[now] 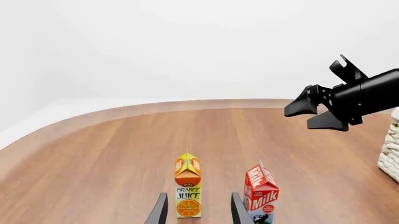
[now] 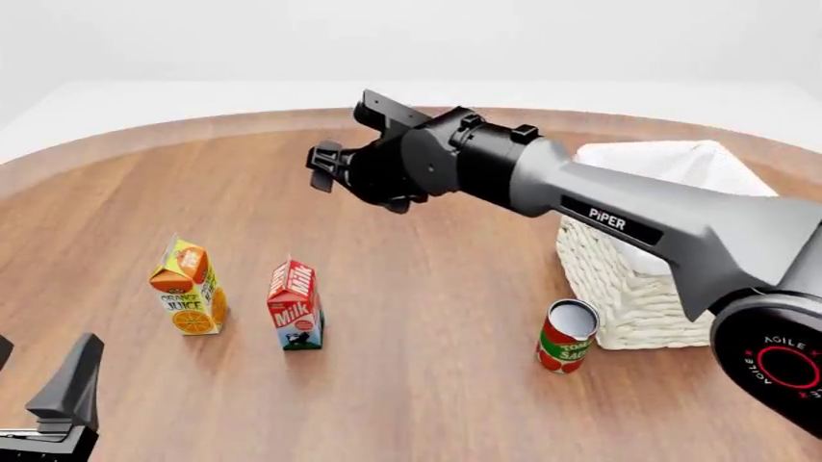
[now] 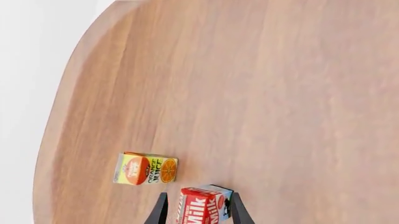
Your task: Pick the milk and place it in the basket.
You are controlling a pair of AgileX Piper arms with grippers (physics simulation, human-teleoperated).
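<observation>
**Milk carton upright on the wood, right arm high above it**

Warm brown wood grain covers the round-edged surface (image 2: 424, 318) we work at, with a plain white backdrop behind it. On it stands the milk (image 2: 295, 306), a small gable-top carton with a red top, white "Milk" lettering and a white, blue and green lower part. It is upright on the near left part of the surface, just beside the orange-yellow "Orange Juice" carton (image 2: 191, 287), which stands to its left; the two do not touch.

Over on the right sits the large whitish woven wicker basket (image 2: 617, 289) with a white cloth liner folded over its rim, well apart from the milk. A small red tin can with a green label band (image 2: 567, 336) stands on the wood just in front of the basket's near left corner.

Our right gripper (image 2: 331, 166) hangs in the air above the middle of the surface, beyond the cartons, on a long black arm marked "Piper". Its dark fingers (image 3: 238, 212) are spread, and in the right wrist view the milk appears between their tips, far below and untouched. Our left gripper (image 2: 38, 385) sits low at the near left edge; its fingers (image 1: 239, 212) are spread too, holding nothing, with the juice carton seen between them in the left wrist view.
</observation>
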